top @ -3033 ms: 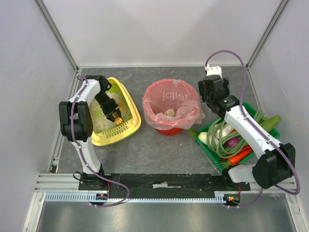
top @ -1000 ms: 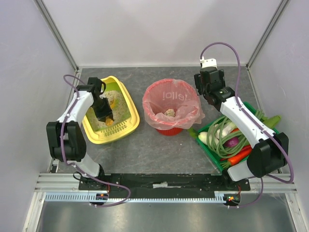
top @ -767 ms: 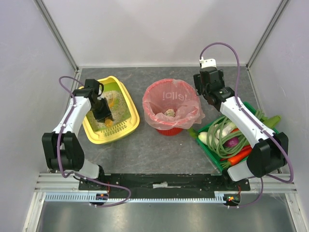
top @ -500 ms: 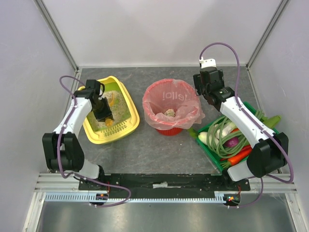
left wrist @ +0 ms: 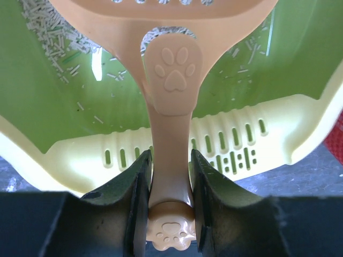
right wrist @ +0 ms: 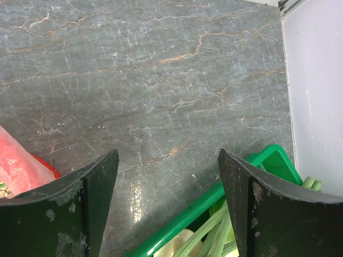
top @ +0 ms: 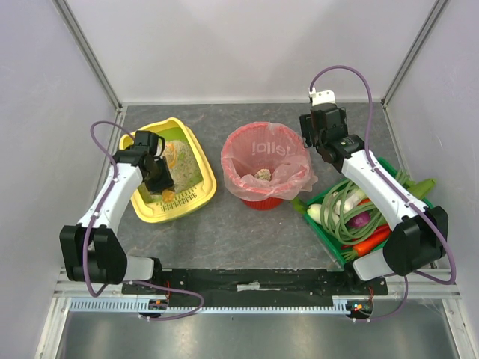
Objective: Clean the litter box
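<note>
The yellow litter box [top: 185,202] with green inner walls and pale litter sits at the left of the table. Its slotted rim [left wrist: 241,144] faces the near side. My left gripper [top: 159,179] is over the box's near part and is shut on the handle of an orange slotted scoop [left wrist: 171,69] with paw prints. The scoop's head reaches into the box over the litter. The handle end shows orange in the top view [top: 169,195]. My right gripper [top: 323,132] is open and empty above bare table [right wrist: 169,176], to the right of the red bin.
A round red bin with a pink bag [top: 263,168] stands at the middle, with a clump of litter inside. A green tray of vegetables [top: 389,173] lies at the right; its corner shows in the right wrist view [right wrist: 268,163]. Walls close in the left, right and far sides.
The left arm's elbow has swung toward the near left while the gripper kept hold of the scoop in the box. The right arm moved farther back three seconds ago and has since stayed still.
</note>
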`<control>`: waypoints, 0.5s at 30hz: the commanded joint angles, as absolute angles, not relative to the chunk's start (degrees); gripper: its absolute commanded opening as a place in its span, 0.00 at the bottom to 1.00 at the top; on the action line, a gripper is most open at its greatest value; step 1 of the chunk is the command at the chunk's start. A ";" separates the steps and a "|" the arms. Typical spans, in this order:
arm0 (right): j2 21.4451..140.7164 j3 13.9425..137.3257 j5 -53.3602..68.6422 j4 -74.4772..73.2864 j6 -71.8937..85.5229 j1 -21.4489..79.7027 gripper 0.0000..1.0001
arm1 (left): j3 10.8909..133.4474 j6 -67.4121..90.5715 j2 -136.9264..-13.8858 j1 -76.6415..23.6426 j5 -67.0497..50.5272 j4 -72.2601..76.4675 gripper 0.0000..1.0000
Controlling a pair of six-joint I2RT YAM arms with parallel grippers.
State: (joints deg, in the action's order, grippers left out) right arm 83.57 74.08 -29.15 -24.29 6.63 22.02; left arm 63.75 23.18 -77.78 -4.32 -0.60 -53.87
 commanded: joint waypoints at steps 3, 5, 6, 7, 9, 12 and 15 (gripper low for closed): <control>82.27 74.53 -28.83 -22.50 6.86 22.15 0.83 | 61.26 27.68 -73.74 -3.01 1.50 -53.62 0.02; 82.18 74.18 -28.74 -22.33 6.86 22.06 0.83 | 60.99 27.08 -73.91 -3.68 0.36 -53.26 0.02; 82.18 74.18 -28.83 -22.32 6.86 21.97 0.83 | 61.52 26.72 -74.26 -5.87 0.44 -54.22 0.02; 82.35 74.27 -29.00 -22.24 6.86 22.15 0.83 | 62.57 26.63 -74.79 -6.06 2.35 -55.36 0.02; 82.27 74.35 -29.09 -22.06 6.68 22.06 0.83 | 61.45 27.24 -74.10 -4.58 2.55 -55.46 0.02; 82.35 74.27 -29.09 -22.06 6.68 22.06 0.83 | 61.17 26.63 -73.30 -5.62 0.52 -54.84 0.02; 82.35 74.27 -29.27 -21.89 6.68 22.06 0.83 | 59.86 27.16 -72.43 -3.52 0.46 -55.11 0.02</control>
